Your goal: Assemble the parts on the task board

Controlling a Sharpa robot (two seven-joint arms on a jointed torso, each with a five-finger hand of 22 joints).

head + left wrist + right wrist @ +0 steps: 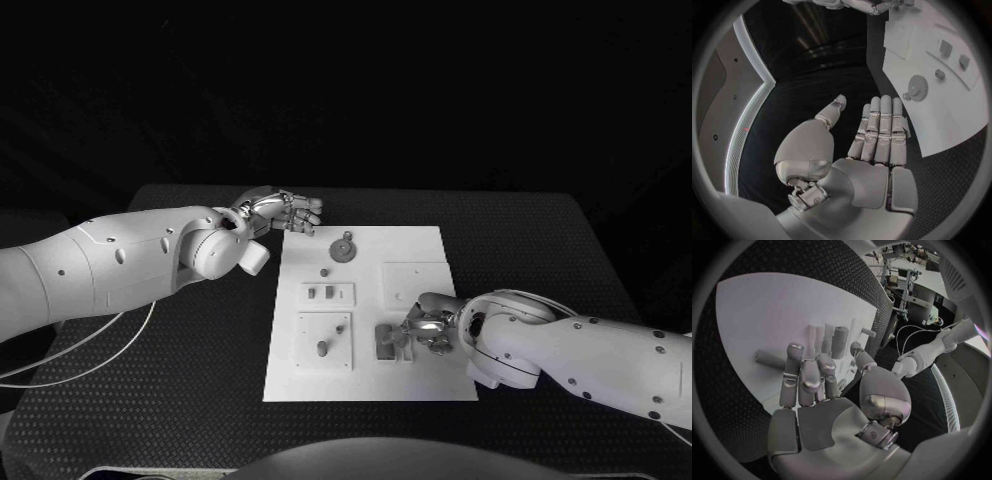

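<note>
1. Head view, nearest: the right robot hand hovers over the near right part of the flat white task board, fingers curled among upright peg-like parts; whether it grips one I cannot tell.
2. Farther on the board lies a round toothed gear.
3. Farthest, at the board's far left corner on the textured black table, the left robot hand holds nothing, metallic fingers straight, thumb apart.

Black table, dark surroundings

Left hand flat, empty; right hand seemingly curled.
</note>
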